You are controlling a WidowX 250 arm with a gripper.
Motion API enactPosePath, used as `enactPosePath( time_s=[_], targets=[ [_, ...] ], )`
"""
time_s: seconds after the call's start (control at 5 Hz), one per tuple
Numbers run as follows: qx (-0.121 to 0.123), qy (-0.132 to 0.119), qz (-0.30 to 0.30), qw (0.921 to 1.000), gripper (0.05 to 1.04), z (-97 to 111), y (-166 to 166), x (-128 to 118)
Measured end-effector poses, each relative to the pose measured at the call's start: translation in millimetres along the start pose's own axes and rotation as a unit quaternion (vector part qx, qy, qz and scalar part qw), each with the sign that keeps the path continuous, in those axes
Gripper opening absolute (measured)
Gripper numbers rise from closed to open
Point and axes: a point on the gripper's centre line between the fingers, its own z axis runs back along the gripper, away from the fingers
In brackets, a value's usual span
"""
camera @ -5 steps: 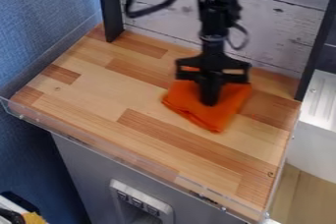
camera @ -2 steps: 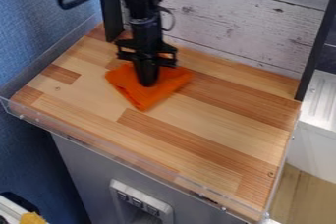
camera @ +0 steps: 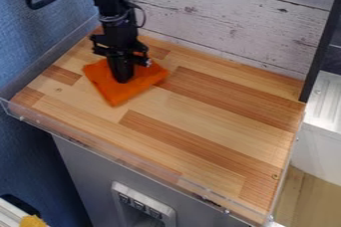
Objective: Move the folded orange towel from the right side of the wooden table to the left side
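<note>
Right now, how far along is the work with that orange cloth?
Done: the orange cloth has shifted along the wooden counter towards the blue wall. In hand: the claw rests on the cloth. Left: probably lifting away, at least, since they're touching.

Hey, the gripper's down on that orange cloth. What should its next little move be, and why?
I'd probably ease the cloth slightly toward the front edge: the gripper is already down on it, the blue wall is nearby, and bare wood stretches forward.
</note>
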Motion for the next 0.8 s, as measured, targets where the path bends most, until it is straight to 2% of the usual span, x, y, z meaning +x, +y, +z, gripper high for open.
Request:
enactPosePath(
  time_s=[0.4, 0.6, 0.8],
  targets=[
    [0.015, 0.000, -0.018, 0.9997, 0.081, 6, 13, -9],
    [0.019, 0.014, -0.022, 0.9995, 0.227, 15, 17, -7],
    [0.018, 0.027, -0.017, 0.9993, 0.477, 27, 15, -2]
  ],
)
